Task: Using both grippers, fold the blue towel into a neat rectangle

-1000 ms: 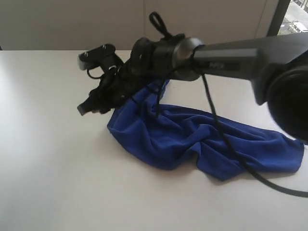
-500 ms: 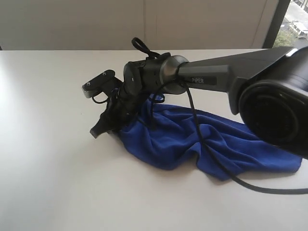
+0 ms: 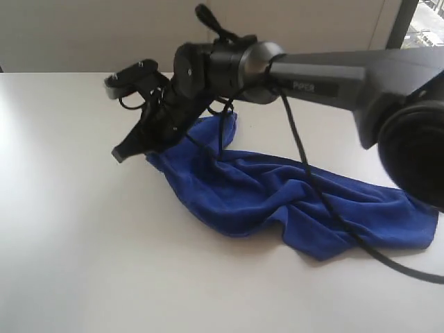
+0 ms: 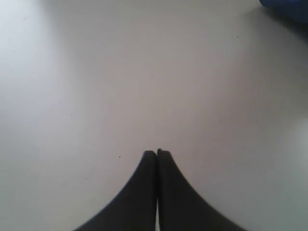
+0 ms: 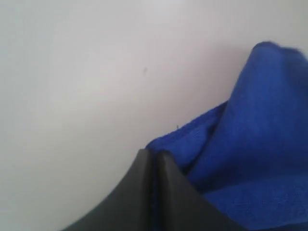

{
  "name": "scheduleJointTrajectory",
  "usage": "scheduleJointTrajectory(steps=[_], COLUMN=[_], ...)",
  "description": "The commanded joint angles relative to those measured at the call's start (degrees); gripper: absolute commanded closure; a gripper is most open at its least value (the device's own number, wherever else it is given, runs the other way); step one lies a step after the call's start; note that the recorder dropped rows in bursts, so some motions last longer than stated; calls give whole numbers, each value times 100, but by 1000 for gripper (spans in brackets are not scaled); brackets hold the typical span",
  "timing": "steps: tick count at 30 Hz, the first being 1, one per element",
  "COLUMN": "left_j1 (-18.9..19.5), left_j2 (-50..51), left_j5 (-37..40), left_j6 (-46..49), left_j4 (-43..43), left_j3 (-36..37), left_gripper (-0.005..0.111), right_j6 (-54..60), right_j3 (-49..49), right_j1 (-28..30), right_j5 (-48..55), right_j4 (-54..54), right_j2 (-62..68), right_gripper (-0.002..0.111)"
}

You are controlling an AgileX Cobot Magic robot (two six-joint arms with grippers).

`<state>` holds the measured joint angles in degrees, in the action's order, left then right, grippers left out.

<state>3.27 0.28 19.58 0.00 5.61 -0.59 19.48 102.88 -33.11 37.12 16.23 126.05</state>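
The blue towel (image 3: 277, 201) lies crumpled across the middle and right of the white table (image 3: 69, 243). Its left end is pulled up into a ridge toward my right gripper (image 3: 121, 152), which reaches in from the right across the cloth. In the right wrist view the right gripper (image 5: 155, 153) is shut, with a thin blue edge of the towel (image 5: 260, 120) pinched between its fingertips. My left gripper (image 4: 157, 152) is shut on nothing above bare table. Only a corner of the towel (image 4: 288, 5) shows in the left wrist view. The left arm does not show in the exterior view.
A black cable (image 3: 326, 208) hangs from the right arm and drapes over the towel down to the table at the right. A pale wall (image 3: 104, 35) runs along the table's far edge, with a window strip (image 3: 423, 24) at the far right.
The right gripper dipped to the towel's left end, closed on its edge, and has risen and shifted left, drawing that end up. The left gripper stays shut.
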Motion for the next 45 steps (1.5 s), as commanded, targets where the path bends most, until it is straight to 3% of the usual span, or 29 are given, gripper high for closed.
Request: scheduleJointTrajectory(steps=[1, 6, 12, 14, 19, 21, 27, 33, 39, 45], left_j1=[19, 19, 19, 19, 19, 19, 19, 19, 19, 19], left_j2=[-28, -28, -28, -28, -28, -28, -28, -28, -28, -28], left_j5=[104, 104, 104, 104, 104, 104, 104, 104, 104, -277], left_j6=[0, 0, 0, 0, 0, 0, 0, 0, 0, 0], left_j4=[40, 40, 40, 40, 40, 40, 40, 40, 40, 40], left_j3=[59, 59, 59, 59, 59, 59, 59, 59, 59, 59], left_gripper=[107, 107, 107, 107, 107, 107, 107, 107, 107, 107], right_j6=[687, 2305, 2571, 2546, 2487, 2369, 1174, 677, 526, 368], right_j3=[62, 48, -162, -217, -227, -227, -227, -240, -240, -894], right_j1=[7, 7, -54, -67, -185, -199, 90, 1172, 1831, 2516], right_j5=[739, 2305, 3114, 3139, 3205, 3090, 2558, 2738, 3284, 2746], right_j4=[798, 1964, 2121, 2265, 2333, 2343, 1550, 1234, 1245, 1181], right_j2=[-460, -561, -316, -217, -97, -161, -837, -1276, -1297, -1837], right_gripper=[108, 108, 107, 98, 55, 48, 55, 98, 103, 103])
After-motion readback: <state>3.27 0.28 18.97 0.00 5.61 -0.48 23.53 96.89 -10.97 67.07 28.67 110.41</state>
